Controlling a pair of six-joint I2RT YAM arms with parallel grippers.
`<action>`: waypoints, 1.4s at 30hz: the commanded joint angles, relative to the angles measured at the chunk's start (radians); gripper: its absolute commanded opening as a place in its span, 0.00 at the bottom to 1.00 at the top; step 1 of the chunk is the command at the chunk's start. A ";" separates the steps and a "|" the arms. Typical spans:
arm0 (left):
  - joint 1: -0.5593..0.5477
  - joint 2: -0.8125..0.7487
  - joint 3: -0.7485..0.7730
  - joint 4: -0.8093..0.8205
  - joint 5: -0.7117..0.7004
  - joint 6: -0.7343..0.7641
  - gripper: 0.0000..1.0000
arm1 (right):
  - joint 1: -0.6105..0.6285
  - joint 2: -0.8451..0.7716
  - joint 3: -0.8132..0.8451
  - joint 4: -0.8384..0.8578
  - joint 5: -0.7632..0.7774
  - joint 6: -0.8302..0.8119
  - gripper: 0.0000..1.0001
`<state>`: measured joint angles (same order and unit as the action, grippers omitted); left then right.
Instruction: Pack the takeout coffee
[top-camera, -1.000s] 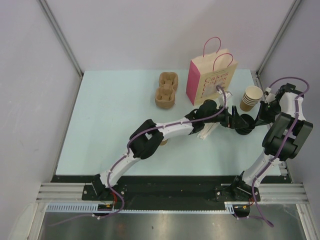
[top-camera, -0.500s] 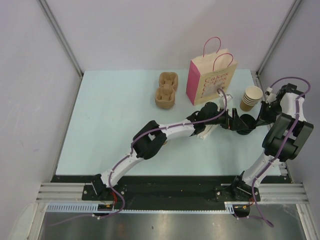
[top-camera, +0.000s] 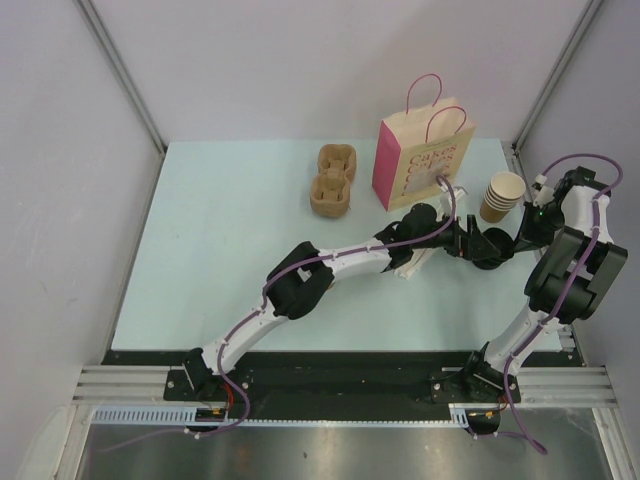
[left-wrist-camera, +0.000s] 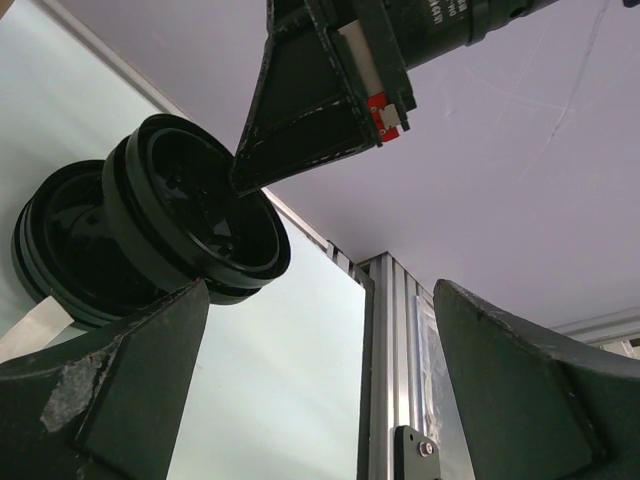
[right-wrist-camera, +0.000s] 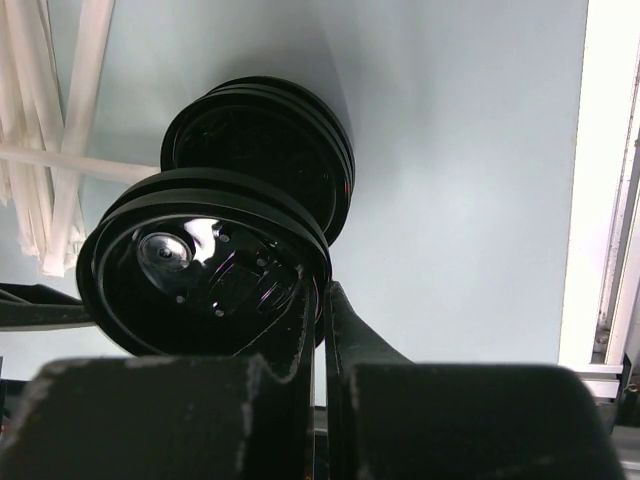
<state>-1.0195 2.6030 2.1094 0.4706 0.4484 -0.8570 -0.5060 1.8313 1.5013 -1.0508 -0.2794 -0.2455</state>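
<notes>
The pale table (top-camera: 220, 250) spreads under both my claws. The pink paper bag (top-camera: 425, 160) stands upright just beyond them, mouth up, so it can be filled from above. Well off to the left of my claws lies the brown pulp cup tray (top-camera: 332, 182), and near my right claw, on its far side, is a stack of pale bare cups (top-camera: 502, 196). Just past my right claw's tips sits a pile of black lids (right-wrist-camera: 262, 140), and one lid (right-wrist-camera: 200, 270) is held up in front of the pile, tilted on edge. My right claw (right-wrist-camera: 318, 300) is pinched tight on that lid's rim, a thin edge grip that I judge leaves the lid's face free. My left claw (left-wrist-camera: 320, 290) hangs spread wide just beside it. The lid is a little ahead of the gap and touches neither finger, which I take as readiness to receive or steady it. The coffee cup itself I cannot pick out in any view, and my left arm may be hiding it. The lid is the only part of the coffee I can place.
</notes>
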 joint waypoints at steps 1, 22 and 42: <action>-0.013 -0.003 0.046 0.068 0.006 -0.014 1.00 | 0.001 -0.024 -0.001 0.006 0.008 0.006 0.00; -0.010 0.054 0.084 0.046 -0.016 -0.013 1.00 | 0.006 -0.017 0.000 -0.014 -0.081 0.002 0.00; 0.001 0.081 0.098 0.022 -0.030 -0.002 0.98 | -0.006 0.031 0.010 -0.025 -0.147 0.008 0.00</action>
<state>-1.0130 2.6694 2.1590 0.4835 0.4244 -0.8639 -0.5209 1.8545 1.5013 -1.0218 -0.3275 -0.2447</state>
